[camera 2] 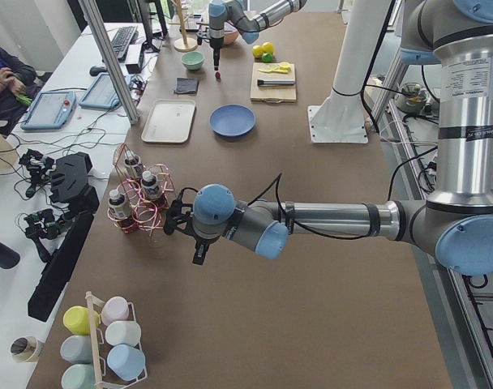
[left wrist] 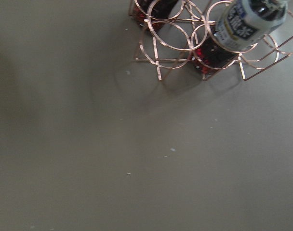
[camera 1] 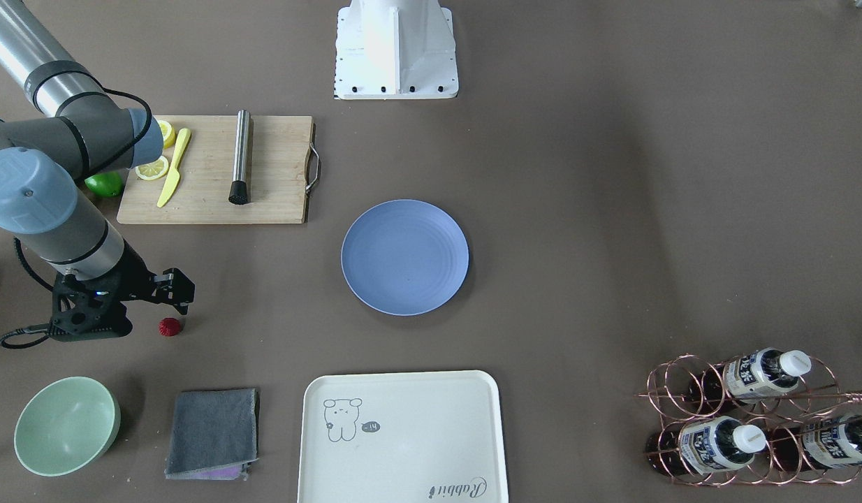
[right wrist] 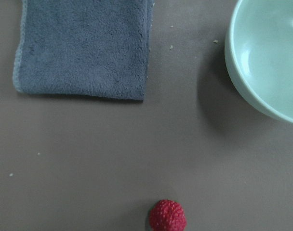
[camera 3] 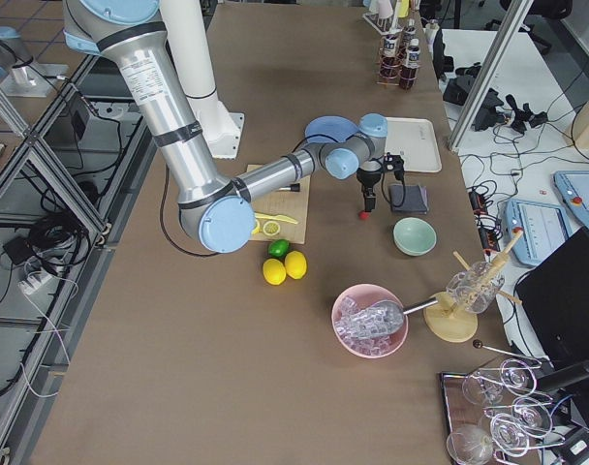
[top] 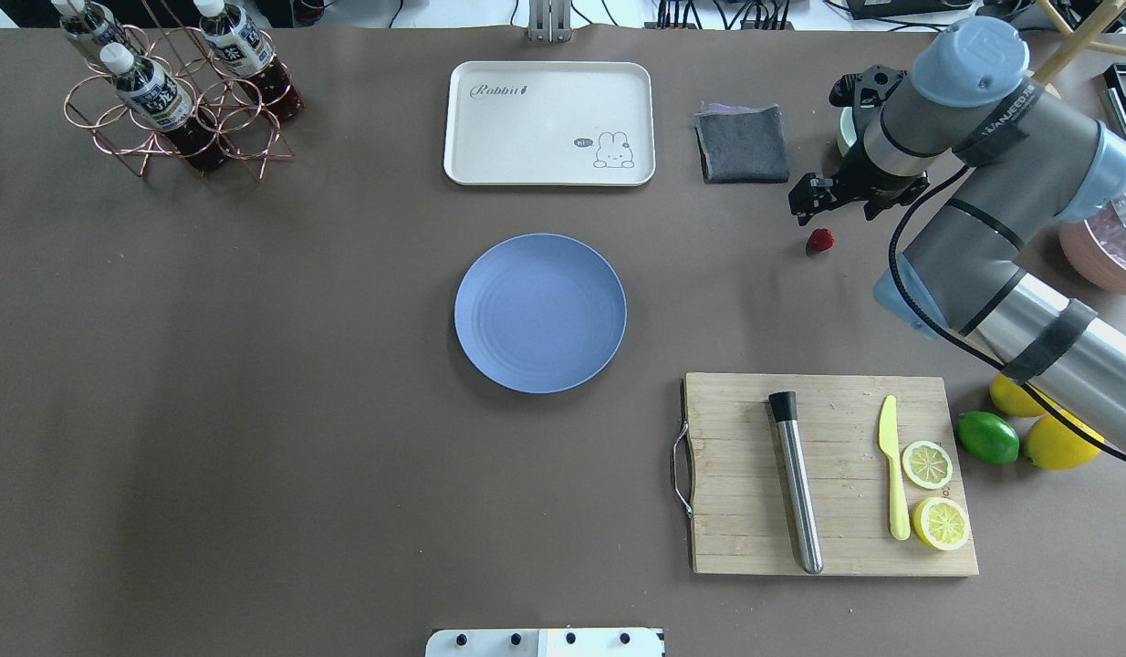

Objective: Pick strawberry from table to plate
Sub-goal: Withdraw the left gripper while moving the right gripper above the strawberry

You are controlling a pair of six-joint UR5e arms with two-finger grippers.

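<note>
Strawberry (right wrist: pixel 167 215) sits at the bottom edge of my right wrist view, on bare desk (right wrist: pixel 88 168), nothing touching it. Grey cloth (right wrist: pixel 84 48) is up-left of it and mint bowl (right wrist: pixel 267 57) up-right, both apart from it. My right hand (camera 1: pixel 183 300) points down, close over and just beside the strawberry. Its fingers don't show in the wrist view and are too small in the others, so wide or narrow: cannot tell. Plate (top: pixel 540 313) lies mid-desk, well apart from the strawberry, which is on the desk, not on the plate. Board (top: pixel 837 474) with lemon slices lies on my right side, nearer my base than the strawberry. My left hand (camera 2: pixel 199 253) hangs over the desk near the bottle rack (left wrist: pixel 185 43). It shows in the side view only, so its state: cannot tell.
</note>
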